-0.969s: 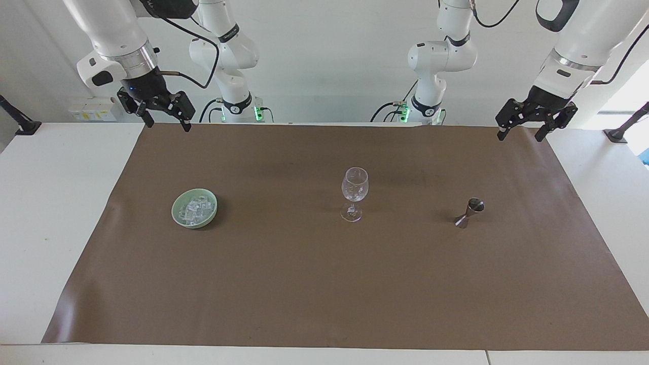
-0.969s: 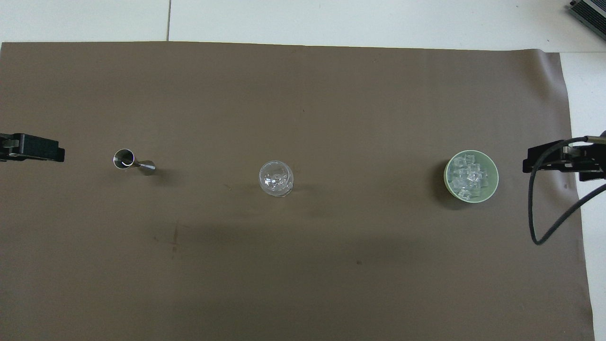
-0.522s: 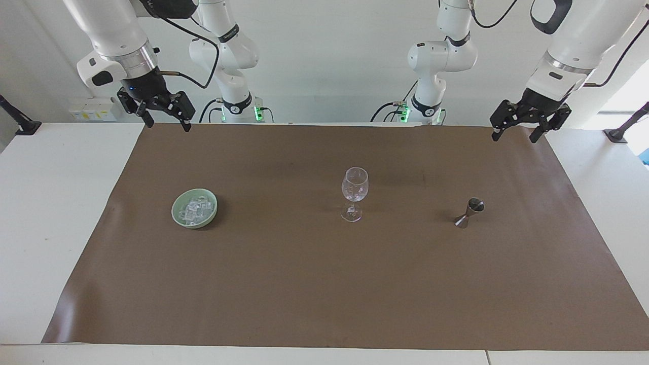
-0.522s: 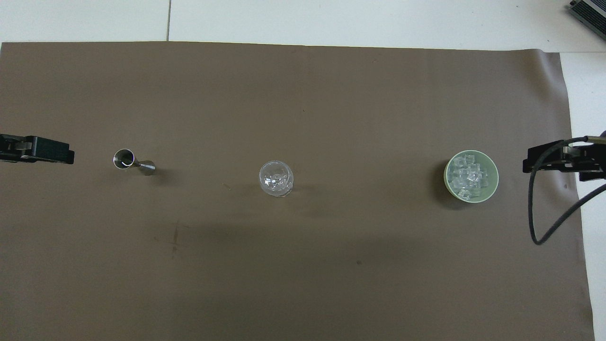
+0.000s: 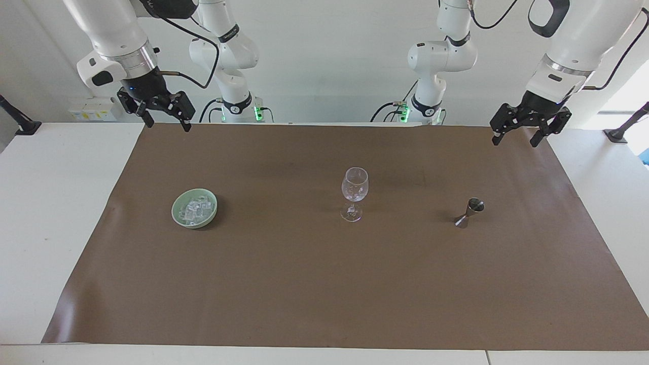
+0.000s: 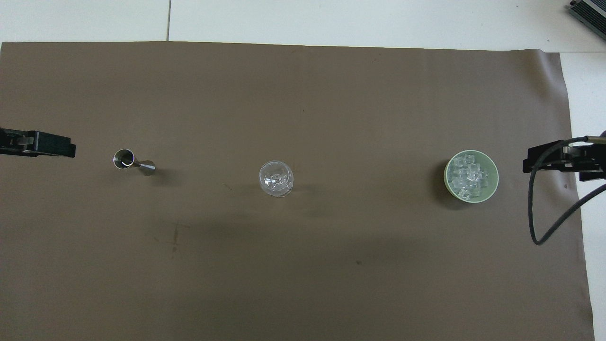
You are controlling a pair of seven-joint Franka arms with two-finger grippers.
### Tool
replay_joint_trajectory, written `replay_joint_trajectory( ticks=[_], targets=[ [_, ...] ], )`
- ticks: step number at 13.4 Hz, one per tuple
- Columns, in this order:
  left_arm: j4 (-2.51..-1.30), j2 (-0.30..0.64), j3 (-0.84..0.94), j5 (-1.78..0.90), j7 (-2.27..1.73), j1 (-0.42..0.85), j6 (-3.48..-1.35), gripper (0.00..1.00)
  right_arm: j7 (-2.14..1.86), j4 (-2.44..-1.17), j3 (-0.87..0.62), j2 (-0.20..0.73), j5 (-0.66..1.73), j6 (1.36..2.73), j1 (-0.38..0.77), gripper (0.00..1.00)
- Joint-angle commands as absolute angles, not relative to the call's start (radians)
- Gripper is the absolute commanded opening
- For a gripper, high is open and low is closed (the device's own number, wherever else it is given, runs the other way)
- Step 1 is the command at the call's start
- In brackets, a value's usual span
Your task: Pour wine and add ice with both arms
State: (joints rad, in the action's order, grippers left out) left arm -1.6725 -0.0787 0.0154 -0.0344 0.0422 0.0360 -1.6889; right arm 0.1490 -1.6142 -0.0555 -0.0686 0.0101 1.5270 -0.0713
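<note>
The ice (image 5: 194,211) is a heap of small clear cubes in a pale green bowl (image 5: 178,213) on the brown mat (image 5: 324,284) of the bench (image 5: 50,203), toward the right arm's end. A wine glass (image 5: 354,192) stands mid-mat, a metal measuring cup (image 5: 469,212) toward the left arm's end. The right claw (image 5: 163,118) hangs open above the mat's right end. The left claw (image 5: 524,133) hangs open above the other end.

Robotics lab: two white arms (image 5: 573,45) bolted at white table (image 5: 45,203), brown mat (image 5: 324,284), bare white wall.
</note>
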Motion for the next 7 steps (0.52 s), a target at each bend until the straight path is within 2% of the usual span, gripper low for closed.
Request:
replay_joint_trajectory(
  ticks=[1,7],
  targets=[
    [-1.707,-0.104,0.006,-0.035,0.029,0.051,-1.718,1.00,0.126,-1.631,-0.057,-0.084,0.011,1.519,-0.074,1.00],
    [-1.729,-0.118,0.006,-0.035,0.040,0.051,-1.709,1.00,0.126,-1.631,-0.057,-0.084,0.011,1.517,-0.074,1.00]
  ],
)
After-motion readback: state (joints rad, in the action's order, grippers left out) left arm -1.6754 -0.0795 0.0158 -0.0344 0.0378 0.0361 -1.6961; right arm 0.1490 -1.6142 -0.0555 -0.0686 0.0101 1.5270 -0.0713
